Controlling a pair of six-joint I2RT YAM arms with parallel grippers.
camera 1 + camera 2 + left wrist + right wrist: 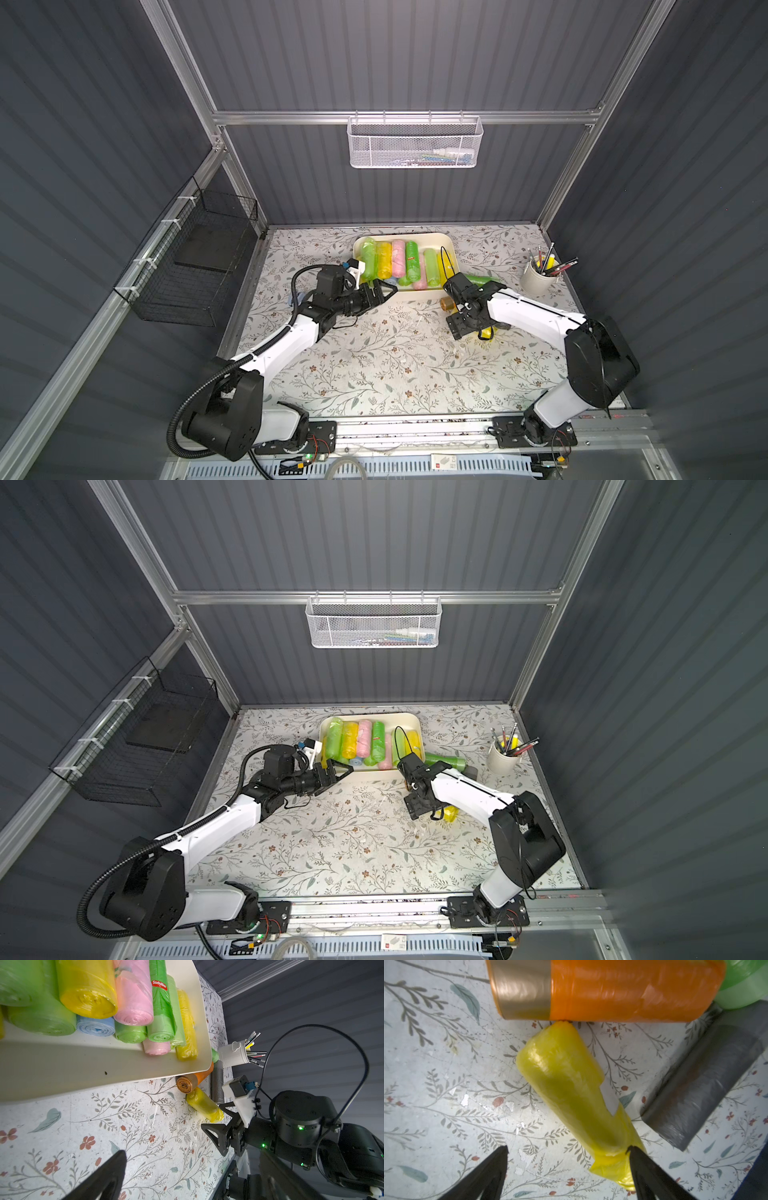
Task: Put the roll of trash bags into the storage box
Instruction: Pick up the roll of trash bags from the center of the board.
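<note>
The cream storage box (pixel 440 242) (pixel 409 720) (pixel 83 1064) stands at the back of the table, filled with several green, yellow and pink rolls. A loose yellow roll of trash bags (pixel 566 1088) (pixel 204 1105) (pixel 489 333) lies on the table to the front right of the box. My right gripper (pixel 568 1148) (pixel 212 1115) (pixel 478 330) is open over its near end, and one finger (pixel 645 1167) touches the plastic. My left gripper (pixel 384 289) (pixel 340 769) (pixel 193 1159) hovers open and empty at the box's front left corner.
An orange roll (pixel 612 991) (pixel 202 1075), a grey roll (pixel 706 1084) (pixel 217 1082) and a green roll (pixel 482 277) lie by the yellow one. A white pen cup (pixel 538 276) stands at the right. A white mesh basket (pixel 415 141) and a black wire basket (pixel 199 266) hang on the walls.
</note>
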